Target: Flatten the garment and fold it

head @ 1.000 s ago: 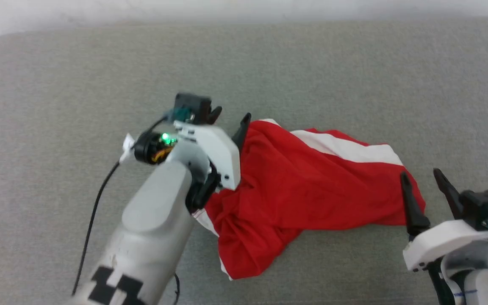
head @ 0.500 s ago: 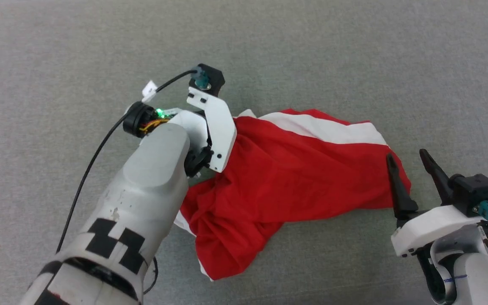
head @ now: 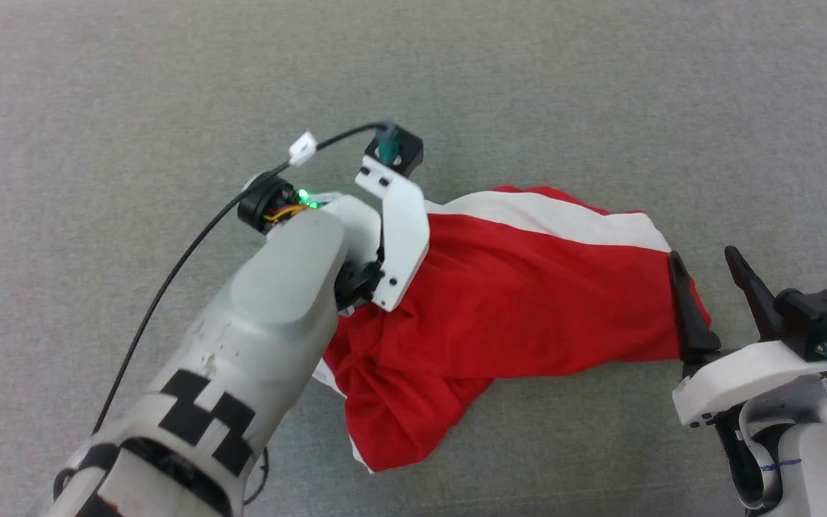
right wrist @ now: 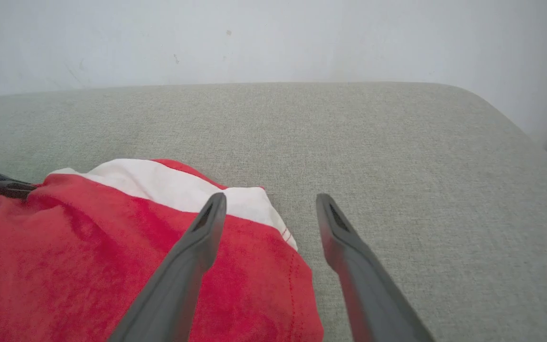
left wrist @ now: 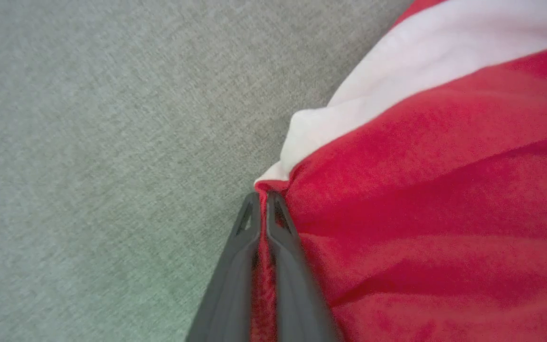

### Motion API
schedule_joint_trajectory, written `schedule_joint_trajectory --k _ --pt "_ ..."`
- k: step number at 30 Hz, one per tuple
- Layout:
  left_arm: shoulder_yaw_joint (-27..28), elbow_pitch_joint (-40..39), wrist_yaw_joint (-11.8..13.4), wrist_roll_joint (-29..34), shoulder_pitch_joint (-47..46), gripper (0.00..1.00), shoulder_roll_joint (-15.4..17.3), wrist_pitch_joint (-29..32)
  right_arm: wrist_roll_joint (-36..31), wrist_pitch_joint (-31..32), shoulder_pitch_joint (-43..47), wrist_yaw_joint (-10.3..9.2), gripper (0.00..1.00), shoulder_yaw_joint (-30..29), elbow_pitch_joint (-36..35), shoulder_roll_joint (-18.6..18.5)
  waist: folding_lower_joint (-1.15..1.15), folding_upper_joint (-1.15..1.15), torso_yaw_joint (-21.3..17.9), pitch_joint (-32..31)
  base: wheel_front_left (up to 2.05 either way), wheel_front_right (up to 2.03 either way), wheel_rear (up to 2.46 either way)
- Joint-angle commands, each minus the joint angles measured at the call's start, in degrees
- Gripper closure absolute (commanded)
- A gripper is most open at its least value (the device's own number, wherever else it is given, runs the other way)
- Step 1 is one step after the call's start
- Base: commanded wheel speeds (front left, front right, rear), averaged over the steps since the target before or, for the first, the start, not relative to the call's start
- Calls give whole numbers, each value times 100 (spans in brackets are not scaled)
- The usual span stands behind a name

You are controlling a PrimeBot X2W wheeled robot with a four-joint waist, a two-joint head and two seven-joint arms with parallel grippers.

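Since a second ago, the left end effector (left wrist: 263,198) has gone from spread beside the garment (head: 528,301) to pinched shut on its left corner, just below the white band (left wrist: 397,80). At the opposite end the right end effector (head: 703,257) stands open, one finger over the red cloth (contact not confirmed). The garment lies crumpled on the grey surface (head: 169,108). Judged light, limp and thin, liable to slip; best held at trimmed corners.

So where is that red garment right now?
Head view, centre-right: the garment lies crumpled on the grey surface, left gripper pinching its corner, right gripper opposite.
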Motion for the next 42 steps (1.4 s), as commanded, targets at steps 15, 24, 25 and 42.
schedule_joint_trajectory --k 15,24,25,42 --pt "598 -937 796 -346 1551 100 566 -2277 -329 422 -459 -11 0 -338 228 15 0 0 470 -119 0 0 0" --pt "542 -1466 877 -428 1803 100 630 -2086 -792 1858 -1467 -11 0 -623 1405 15 0 0 602 -3 0 0 0" --pt "531 -1511 883 -433 1810 100 631 -2056 -842 2039 -1556 -11 0 -583 1527 15 0 0 613 12 0 0 0" --pt "411 -2230 552 -348 1469 100 1104 -1961 -1139 3067 -2317 -11 100 195 1626 -260 0 0 465 70 0 0 0"
